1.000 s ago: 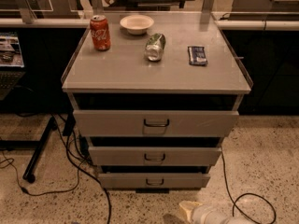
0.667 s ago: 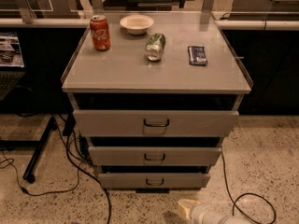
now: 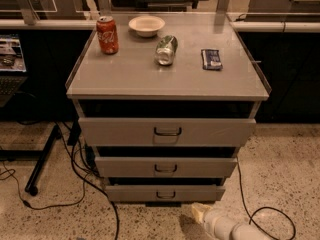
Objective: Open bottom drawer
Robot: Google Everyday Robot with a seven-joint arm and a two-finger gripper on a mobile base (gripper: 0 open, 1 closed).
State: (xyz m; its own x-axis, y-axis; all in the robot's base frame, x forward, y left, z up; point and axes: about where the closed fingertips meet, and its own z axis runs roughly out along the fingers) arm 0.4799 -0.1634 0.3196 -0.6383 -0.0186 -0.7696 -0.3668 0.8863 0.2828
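Shifted lower since a second ago, the gripper [image 3: 204, 214] hangs near the floor, just below-right of the bottom drawer [image 3: 135, 193]; its grip cannot be told.

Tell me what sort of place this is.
Probably an office or lab workspace: grey drawer cabinet, soda can on top, cables across the speckled floor. The gripper sits low by the bottom drawer's right end.

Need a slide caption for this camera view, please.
Gripper low near the floor, front-right of the grey bottom drawer.

High frontal view, angled down at cabinet [image 3: 170, 81]; hand [image 3: 200, 212] bottom-right.
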